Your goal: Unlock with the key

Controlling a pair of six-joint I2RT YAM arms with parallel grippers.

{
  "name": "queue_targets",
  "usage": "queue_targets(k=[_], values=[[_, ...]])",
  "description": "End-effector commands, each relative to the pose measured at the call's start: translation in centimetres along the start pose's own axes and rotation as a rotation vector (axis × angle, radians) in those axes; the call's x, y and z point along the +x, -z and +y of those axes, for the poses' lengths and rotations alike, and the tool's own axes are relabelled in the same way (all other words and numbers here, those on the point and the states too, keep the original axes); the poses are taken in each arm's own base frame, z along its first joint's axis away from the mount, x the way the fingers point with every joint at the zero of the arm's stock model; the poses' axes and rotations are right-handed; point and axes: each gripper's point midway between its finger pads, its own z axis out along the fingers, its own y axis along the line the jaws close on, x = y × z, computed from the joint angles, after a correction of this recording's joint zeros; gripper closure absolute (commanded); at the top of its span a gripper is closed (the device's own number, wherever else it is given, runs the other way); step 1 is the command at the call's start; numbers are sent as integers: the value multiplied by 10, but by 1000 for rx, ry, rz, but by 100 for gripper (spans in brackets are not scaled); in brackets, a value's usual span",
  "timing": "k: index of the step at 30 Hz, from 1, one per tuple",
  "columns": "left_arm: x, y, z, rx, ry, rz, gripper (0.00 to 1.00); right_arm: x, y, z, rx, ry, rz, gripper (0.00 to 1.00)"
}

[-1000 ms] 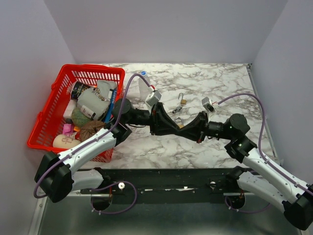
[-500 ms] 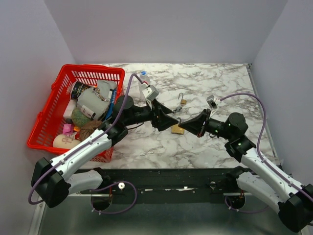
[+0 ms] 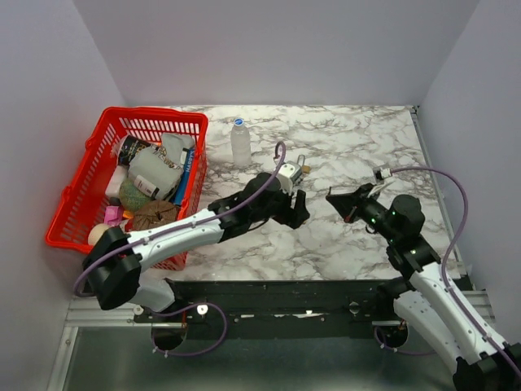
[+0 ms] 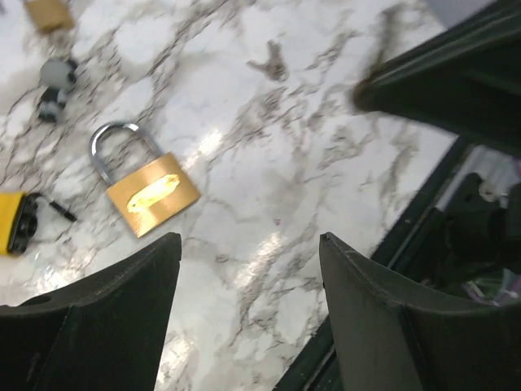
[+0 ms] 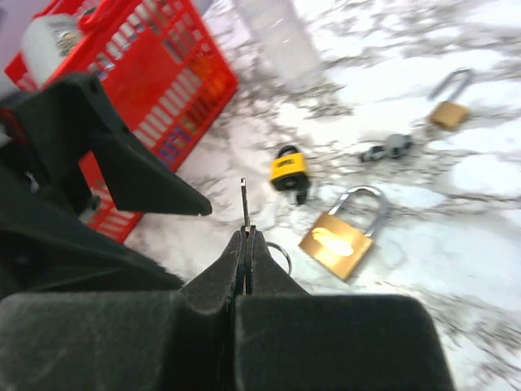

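Starting wide: marble bench (image 3: 358, 138) underfoot, grey veins all over. Off to the left edge, red basket (image 3: 155, 114) crammed with odds and ends. Stretched out over mid-bench, the left claw (image 4: 248, 244), spread wide and holding nothing. Facing it from the other side, the right claw (image 5: 247, 236), pinched tight on the key (image 5: 244, 199), with the thin blade poking upward from the fingertips and the ring (image 5: 281, 252) tucked beside them. Further back, a clear bottle (image 3: 240, 142) upright near the basket.

Now the small stuff: big brass padlock (image 4: 153, 194) lying flat on the bench, just beyond one of the left fingers in the wrist view, touched by neither claw. Just beside it, a yellow-and-black piece (image 4: 16, 221). Beyond that, a little grey thing (image 4: 53, 77), then a smaller brass padlock (image 5: 448, 112). Key up off the bench, apart from the big padlock.
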Motion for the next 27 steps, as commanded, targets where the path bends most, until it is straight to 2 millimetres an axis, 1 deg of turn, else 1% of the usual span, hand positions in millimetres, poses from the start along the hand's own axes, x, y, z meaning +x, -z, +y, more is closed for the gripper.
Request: queue_targets(k=[1, 2, 3, 4, 5, 6, 7, 8, 9, 10, 11, 12, 13, 14, 16, 17, 18, 23, 24, 27], values=[[19, -16, 41, -249, 67, 66, 23, -6, 26, -32, 205, 75, -64, 99], [14, -20, 42, -269, 69, 64, 23, -7, 29, -34, 218, 90, -71, 99], [28, -30, 46, -290, 75, 110, 23, -8, 32, -37, 239, 99, -77, 99], [36, -34, 47, -297, 79, 142, 23, -7, 36, -38, 253, 105, -76, 99], [33, -38, 45, -299, 86, 147, 23, -7, 38, -40, 264, 118, -73, 99], [46, -47, 48, -321, 91, 185, 23, -8, 39, -41, 271, 122, -72, 99], [53, -47, 52, -344, 90, 219, 23, -7, 41, -41, 274, 124, -71, 99], [48, -51, 51, -356, 90, 215, 22, -7, 42, -41, 276, 127, -71, 99], [54, -55, 59, -395, 82, 235, 20, -7, 42, -41, 273, 128, -74, 99], [60, -54, 63, -424, 74, 262, 19, -6, 43, -40, 269, 128, -72, 99], [53, -58, 63, -434, 72, 255, 18, -7, 44, -39, 264, 127, -80, 99], [59, -61, 66, -450, 65, 277, 17, -6, 44, -39, 264, 127, -80, 99], [61, -61, 69, -464, 57, 292, 16, -5, 44, -39, 261, 127, -79, 99], [57, -65, 67, -461, 50, 290, 15, -6, 45, -38, 258, 129, -84, 99], [66, -69, 71, -472, 34, 336, 12, -5, 45, -38, 257, 129, -84, 99], [62, -73, 70, -470, 27, 336, 11, -5, 46, -38, 257, 131, -85, 99], [68, -76, 74, -480, 19, 357, 10, -4, 46, -38, 257, 131, -85, 99], [77, -86, 86, -487, 43, 396, 9, -3, 48, -37, 250, 129, -89, 99], [79, -88, 91, -494, 57, 399, 9, -3, 49, -36, 248, 128, -90, 99], [82, -97, 92, -482, 53, 408, 9, -2, 50, -35, 241, 126, -91, 99]])
